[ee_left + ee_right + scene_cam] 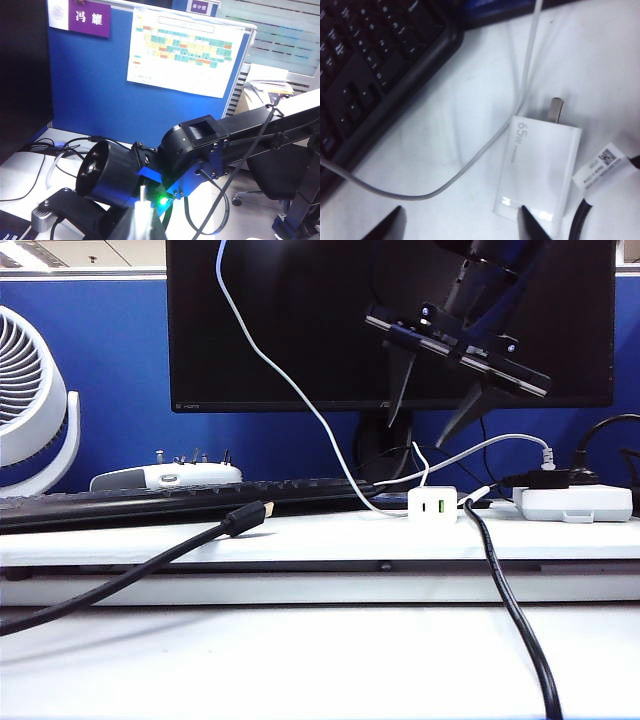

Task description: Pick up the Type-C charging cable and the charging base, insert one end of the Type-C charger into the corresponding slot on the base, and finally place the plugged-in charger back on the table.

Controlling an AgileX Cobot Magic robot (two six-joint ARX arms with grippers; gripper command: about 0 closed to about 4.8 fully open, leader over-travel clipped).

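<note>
White worktop [300, 660] carries the charging base [432, 504] on its raised ledge, with the Type-C charging cable [290, 385] curling beside it. Right end effector [432, 405] hangs spread wide above the base, holding nothing. Left end effector [142, 220] is closed on the cable's plug end. The cable is not plugged into the base.
</note>
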